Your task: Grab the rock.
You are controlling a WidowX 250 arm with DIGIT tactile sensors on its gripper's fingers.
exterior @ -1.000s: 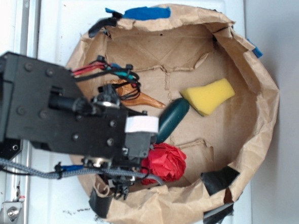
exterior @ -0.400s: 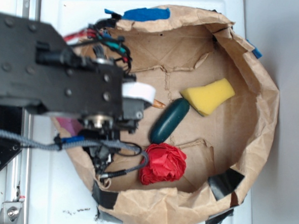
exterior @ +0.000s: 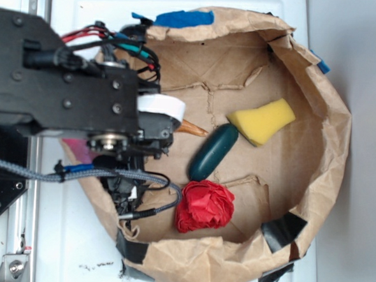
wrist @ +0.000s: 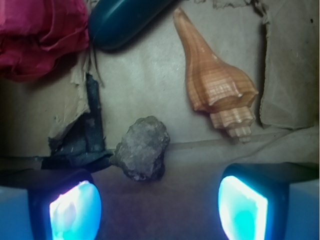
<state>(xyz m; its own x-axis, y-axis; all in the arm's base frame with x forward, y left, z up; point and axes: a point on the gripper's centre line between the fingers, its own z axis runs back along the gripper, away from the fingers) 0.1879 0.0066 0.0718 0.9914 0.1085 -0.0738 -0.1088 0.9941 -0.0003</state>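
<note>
My arm is a blocky matte-black housing studded with small round screws. A white band wraps its front end. Red, black and teal wires bunch along one side; a grey braided cable and a short blue wire trail along the other. My finger pads glow pale blue-white inside black frames.

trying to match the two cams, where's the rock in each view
Exterior: the rock is not visible; the arm covers that part of the paper bag.
Wrist: the rock lies low and centre, just ahead of the open gripper.
Shared landmark: the spiral shell, whose tip pokes out beside the arm in the exterior view.
</note>
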